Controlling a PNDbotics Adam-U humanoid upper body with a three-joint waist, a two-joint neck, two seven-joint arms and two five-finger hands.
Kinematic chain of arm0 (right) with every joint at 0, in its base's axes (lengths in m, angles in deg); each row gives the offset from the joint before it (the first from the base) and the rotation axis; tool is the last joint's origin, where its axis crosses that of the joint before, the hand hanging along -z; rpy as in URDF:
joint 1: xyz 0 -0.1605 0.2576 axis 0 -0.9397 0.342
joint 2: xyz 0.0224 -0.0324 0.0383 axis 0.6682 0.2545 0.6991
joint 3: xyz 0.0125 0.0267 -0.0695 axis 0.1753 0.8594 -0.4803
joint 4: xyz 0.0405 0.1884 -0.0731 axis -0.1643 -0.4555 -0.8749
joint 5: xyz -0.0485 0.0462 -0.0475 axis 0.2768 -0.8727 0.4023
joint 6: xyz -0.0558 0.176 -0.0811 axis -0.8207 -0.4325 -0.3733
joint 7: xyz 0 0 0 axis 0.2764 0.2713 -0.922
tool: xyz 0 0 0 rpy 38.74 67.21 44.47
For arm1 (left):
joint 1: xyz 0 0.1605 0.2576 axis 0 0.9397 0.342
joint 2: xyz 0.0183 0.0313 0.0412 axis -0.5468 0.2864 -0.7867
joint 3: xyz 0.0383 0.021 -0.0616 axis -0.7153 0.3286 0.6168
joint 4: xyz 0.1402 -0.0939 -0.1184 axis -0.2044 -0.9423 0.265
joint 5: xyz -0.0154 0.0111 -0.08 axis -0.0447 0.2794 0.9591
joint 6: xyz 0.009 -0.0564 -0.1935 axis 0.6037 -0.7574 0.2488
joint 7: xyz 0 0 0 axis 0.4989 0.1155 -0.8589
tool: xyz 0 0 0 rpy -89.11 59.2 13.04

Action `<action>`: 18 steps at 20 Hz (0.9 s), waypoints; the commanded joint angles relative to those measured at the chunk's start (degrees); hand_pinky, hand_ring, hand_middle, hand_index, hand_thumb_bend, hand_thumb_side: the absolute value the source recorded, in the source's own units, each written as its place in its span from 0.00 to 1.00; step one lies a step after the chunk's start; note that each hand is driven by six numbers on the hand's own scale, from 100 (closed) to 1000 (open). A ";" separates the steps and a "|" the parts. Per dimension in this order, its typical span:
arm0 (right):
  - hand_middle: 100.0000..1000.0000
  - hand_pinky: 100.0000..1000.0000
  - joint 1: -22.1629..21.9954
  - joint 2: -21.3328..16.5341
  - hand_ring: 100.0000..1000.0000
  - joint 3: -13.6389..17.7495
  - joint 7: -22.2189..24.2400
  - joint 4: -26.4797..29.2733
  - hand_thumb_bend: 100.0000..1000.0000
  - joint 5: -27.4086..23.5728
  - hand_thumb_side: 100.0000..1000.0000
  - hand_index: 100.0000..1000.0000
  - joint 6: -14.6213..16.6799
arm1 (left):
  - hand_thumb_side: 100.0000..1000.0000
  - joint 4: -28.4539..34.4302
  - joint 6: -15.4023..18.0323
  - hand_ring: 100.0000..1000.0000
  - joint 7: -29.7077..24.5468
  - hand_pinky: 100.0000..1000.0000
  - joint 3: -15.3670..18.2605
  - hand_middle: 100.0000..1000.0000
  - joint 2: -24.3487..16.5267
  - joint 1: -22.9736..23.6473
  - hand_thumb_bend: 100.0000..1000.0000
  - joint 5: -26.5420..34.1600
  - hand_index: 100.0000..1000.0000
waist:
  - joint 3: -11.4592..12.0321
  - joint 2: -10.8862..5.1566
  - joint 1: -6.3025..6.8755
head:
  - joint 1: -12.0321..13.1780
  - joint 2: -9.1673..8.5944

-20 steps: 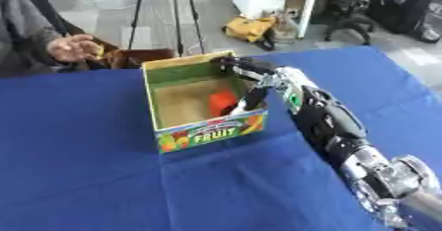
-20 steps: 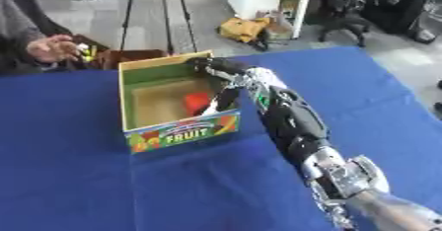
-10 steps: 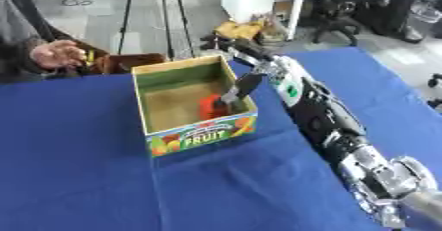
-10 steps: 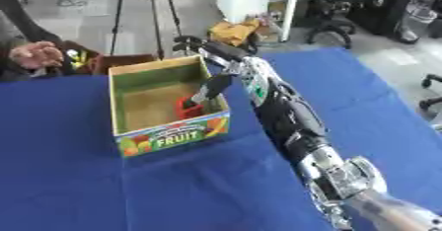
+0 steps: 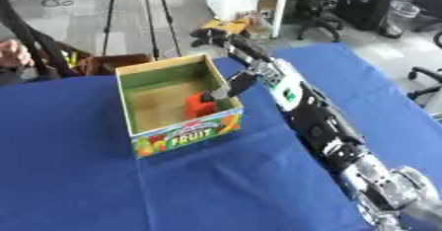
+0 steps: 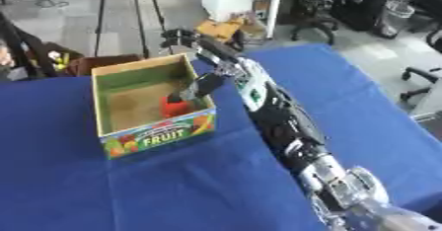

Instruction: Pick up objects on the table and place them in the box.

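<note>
Box (image 5: 177, 135): open cardboard carton, green inside, "FRUIT" printed on its near wall. It stands on the blue-covered table (image 5: 103, 190), toward the far edge and left of centre.

Red object (image 5: 200, 105): lies on the box floor in the near right corner, against the right wall. Shape cannot be made out beyond a red block-like mass. It was in the same corner a second ago and half a second ago; no shift relative to the box walls.

Right hand (image 5: 226, 41): arm runs in from the lower right corner diagonally across the table to the far side of the box. The hand is above the box's far right corner, out past the far rim. Thumb (image 5: 226, 86) points down over the right wall, its tip just at or touching the red object; contact cannot be settled. The other fingers (image 5: 205, 34) reach away to the far left, loosely bent, closing on nothing.

Change: a second ago the hand sat lower, fingers down inside the box around the red object. Half a second ago it had lifted to rim level. Now it is higher and further toward the far edge, fingers clear of the box interior. The whole picture has also shifted, so the camera has moved.

Left hand: not visible in either view.
</note>
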 commanded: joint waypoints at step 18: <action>0.63 0.83 -16.97 -1.91 0.70 8.69 25.76 31.37 0.00 -63.32 0.51 0.58 -34.93 | 0.81 0.85 1.31 0.86 4.94 0.33 5.01 0.29 -0.23 0.65 0.35 -2.08 0.45 | -6.28 0.93 0.01 | 3.97 0.66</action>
